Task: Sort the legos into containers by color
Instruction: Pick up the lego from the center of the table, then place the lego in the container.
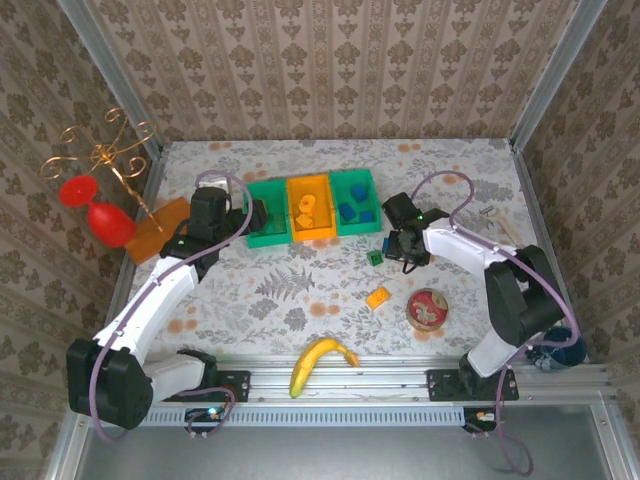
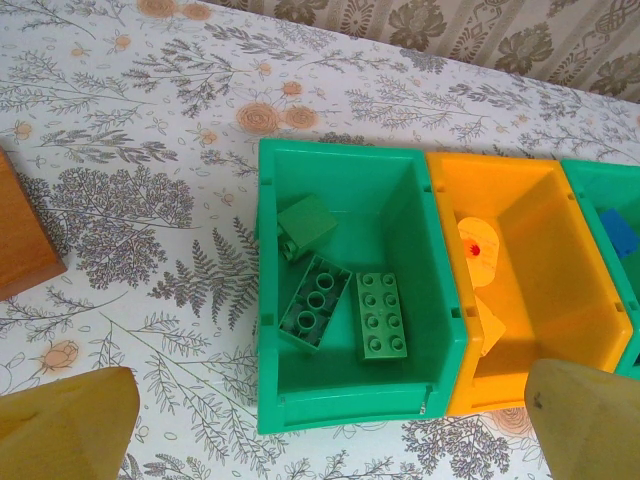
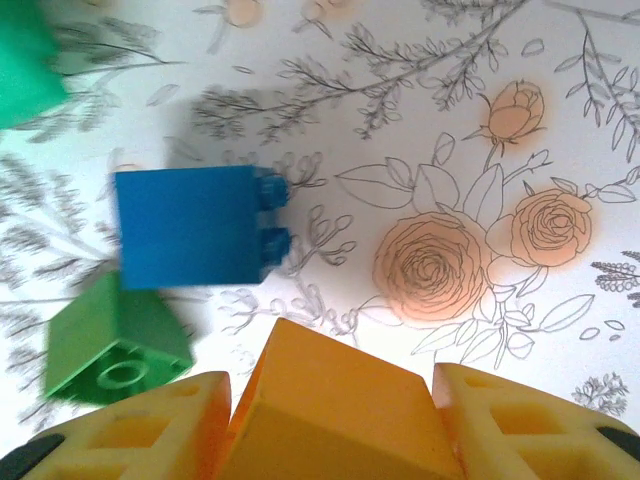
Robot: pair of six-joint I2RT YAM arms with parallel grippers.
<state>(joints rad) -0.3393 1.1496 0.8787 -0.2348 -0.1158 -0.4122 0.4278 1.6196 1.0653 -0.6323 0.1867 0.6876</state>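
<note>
Now the right claw clenches an orange block; lift it straight, carry it far-left to the orange bin, release low inside. Left claw hangs released.

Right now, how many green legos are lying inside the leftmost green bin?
3. A small square lego sits at the far left, a darker long lego lies mid-bin, a lighter long lego right of it. The near wall could hide more.
</note>
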